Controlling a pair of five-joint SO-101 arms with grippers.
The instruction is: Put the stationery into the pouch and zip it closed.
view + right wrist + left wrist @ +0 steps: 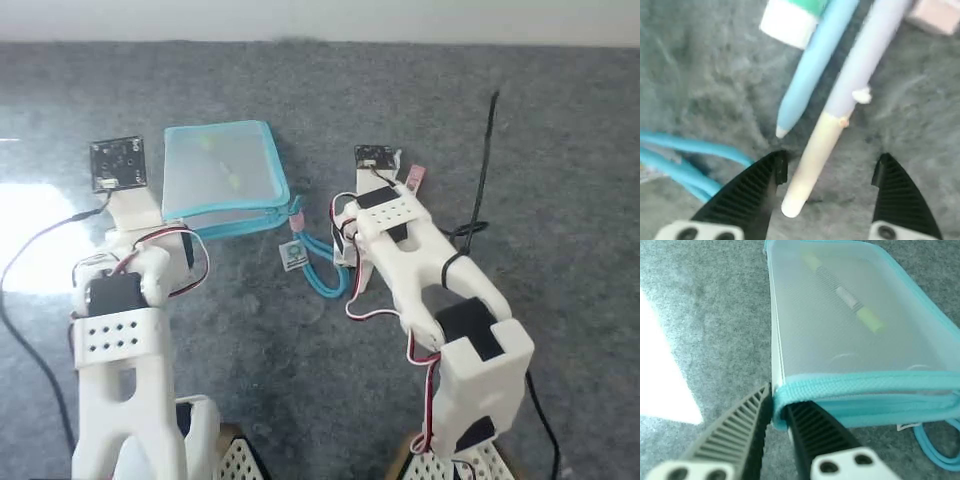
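Lying at ten o'clock from the table's [300, 90] middle, the pouch [220, 180] holds a yellow marker [845, 295] behind its clear side, and its blue strap [322, 268] trails off toward five o'clock. The left gripper [777, 399] pinches the pouch's teal corner at seven o'clock. At three o'clock of the pouch, the right gripper [832, 157] hangs part open astride a lilac-and-cream pen [838, 112], with a blue pen [812, 70] just beside it and the strap near.
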